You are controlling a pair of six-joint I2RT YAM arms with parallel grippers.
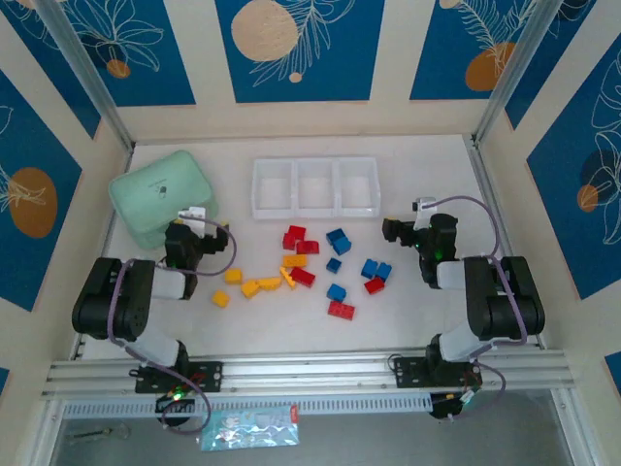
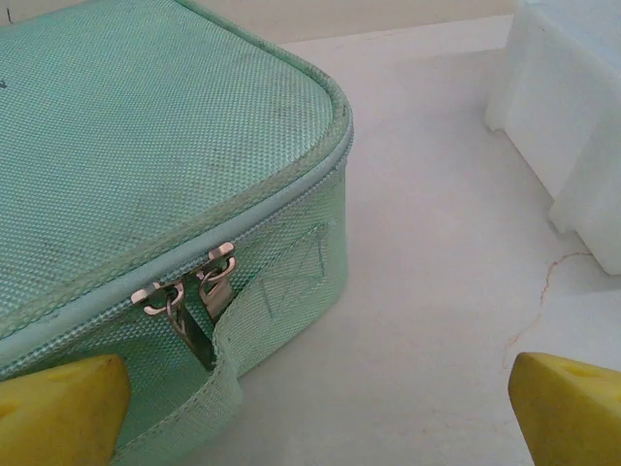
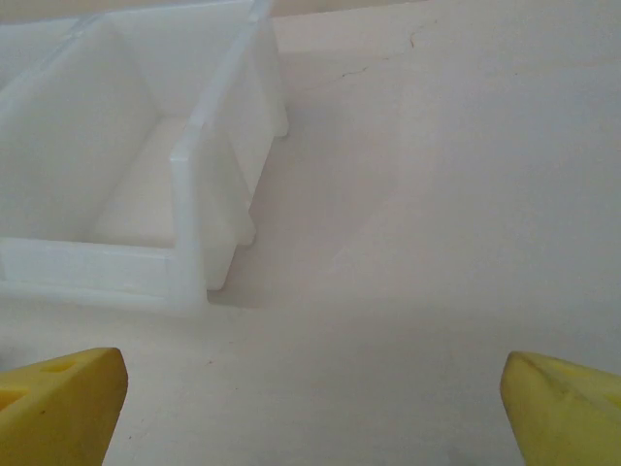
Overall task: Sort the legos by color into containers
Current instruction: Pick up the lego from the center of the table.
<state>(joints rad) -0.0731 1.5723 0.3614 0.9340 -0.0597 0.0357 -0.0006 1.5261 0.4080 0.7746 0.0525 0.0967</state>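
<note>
Both arms sit wide and released. Your left end effector (image 2: 312, 413) has its yellow fingertips (image 2: 58, 408) spread to the frame corners with bench and a corner of the mint-green case between them. Your right end effector (image 3: 310, 413) is parted the same way, gripping nothing.

The legos (image 1: 304, 277) lie loose on the bench (image 1: 291, 335), between the two arms and on the near side of the containers (image 1: 315, 160) — yellow-orange bricks (image 1: 250, 288) to the left, red bricks (image 1: 294, 238) through the middle, blue bricks (image 1: 339, 241) toward the right.

For room to move, a bare strip of bench runs from the bricks to the metal rail (image 1: 310, 367) at the near edge. There is more bare bench between the tray's right end and the right side wall (image 1: 514, 209). It's tighter on your left: the mint-green case (image 1: 160, 199) sits at the bench's left edge, and the left end effector is just beside its near right corner.

From above, that case is a plain rounded shape. The left wrist camera shows its woven fabric, a zip seam and two metal zip pulls (image 2: 184, 291). It also shows a hairline crack (image 2: 543, 291) in the bench and the tray's left end at upper right. The right wrist camera looks at the tray's near right corner — upright outer wall, with an inner divider behind it.
</note>
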